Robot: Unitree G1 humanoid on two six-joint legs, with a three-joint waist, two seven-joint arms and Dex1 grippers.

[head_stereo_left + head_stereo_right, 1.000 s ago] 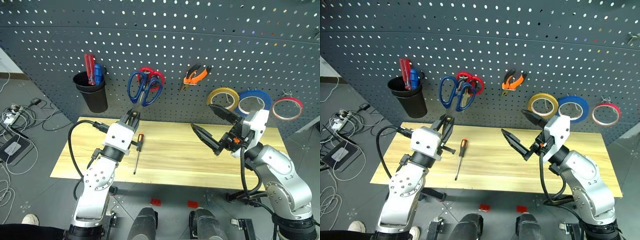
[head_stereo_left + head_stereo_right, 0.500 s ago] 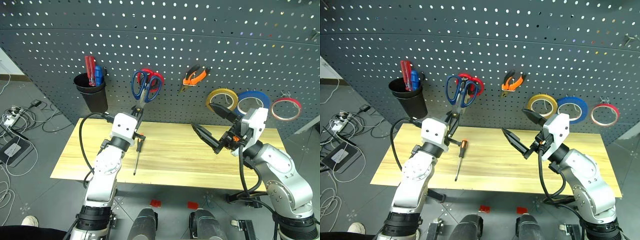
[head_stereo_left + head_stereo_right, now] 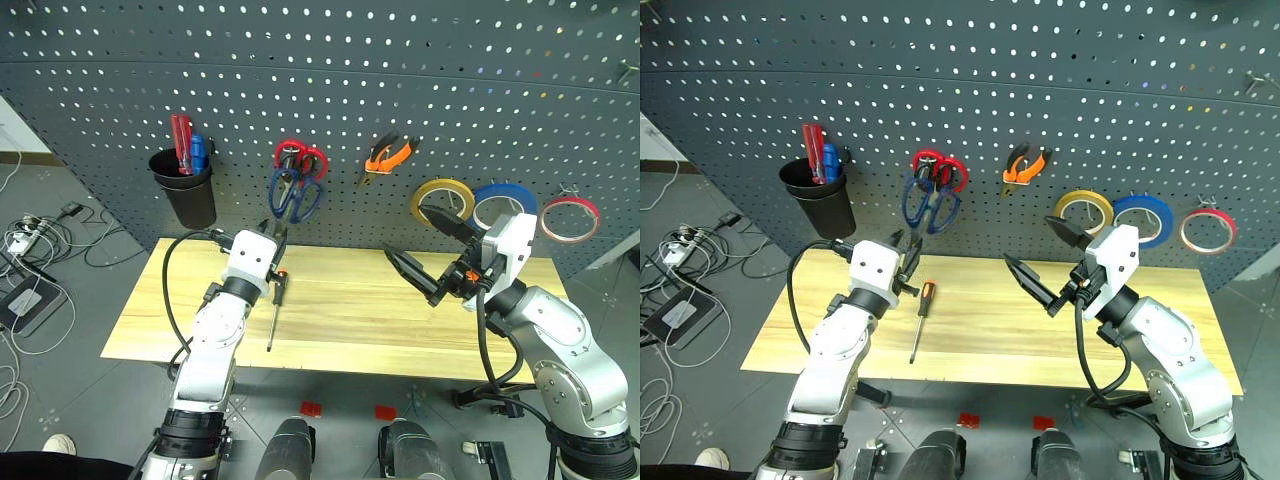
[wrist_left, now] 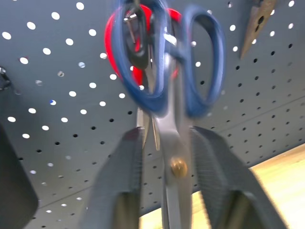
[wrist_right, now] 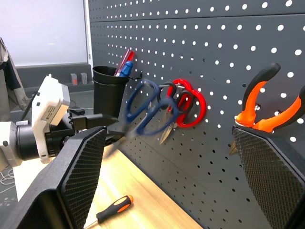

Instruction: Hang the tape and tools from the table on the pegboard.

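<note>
The dark-blue-handled scissors (image 3: 294,194) hang on the pegboard (image 3: 420,70), in front of red-handled scissors (image 3: 301,157). Their steel blade (image 4: 174,167) points down between the fingers of my left gripper (image 3: 274,234), which stands open with a gap to the blade. The orange-and-black screwdriver (image 3: 274,306) lies on the table (image 3: 350,325) just below that gripper. Orange pliers (image 3: 388,152) and the red tape (image 3: 571,217) hang on the pegboard. My right gripper (image 3: 405,235) hovers open and empty over the table's right half.
A black cup (image 3: 187,186) on the pegboard holds red and blue screwdrivers. Yellow tape (image 3: 444,197) and blue tape (image 3: 506,204) hang left of the red roll. Cables lie on the floor to the left of the table.
My left gripper moved closer to the pegboard and its jaws parted from the blade. The blue scissors' handles closed together and now hang lower. The right arm stayed still.
</note>
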